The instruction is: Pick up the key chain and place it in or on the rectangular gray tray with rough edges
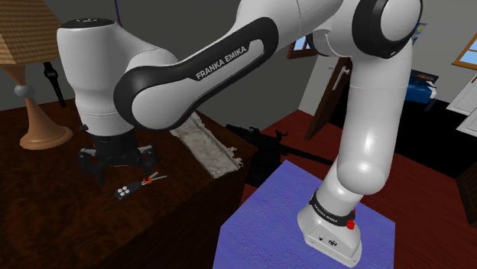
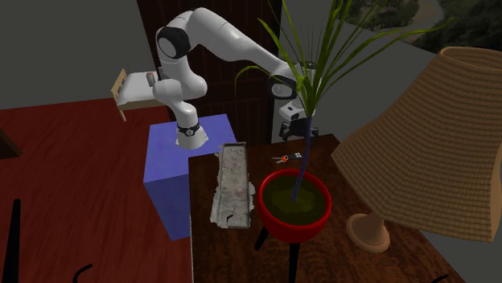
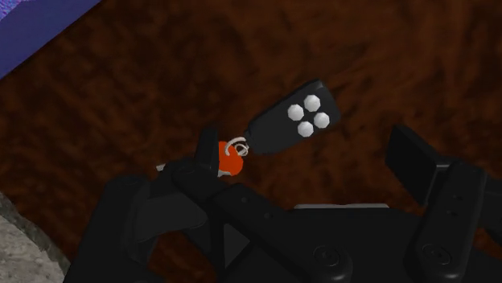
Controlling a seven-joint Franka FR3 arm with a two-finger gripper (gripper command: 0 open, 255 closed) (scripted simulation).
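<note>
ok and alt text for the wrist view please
A key chain, a black fob with four white buttons and a red tag, lies on a dark brown table below the open gripper, whose black fingers stand apart either side of it.

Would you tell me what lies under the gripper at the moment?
The key chain lies on the brown table below the open gripper: a black fob with four white buttons and an orange tag. One finger covers part of that tag.
</note>
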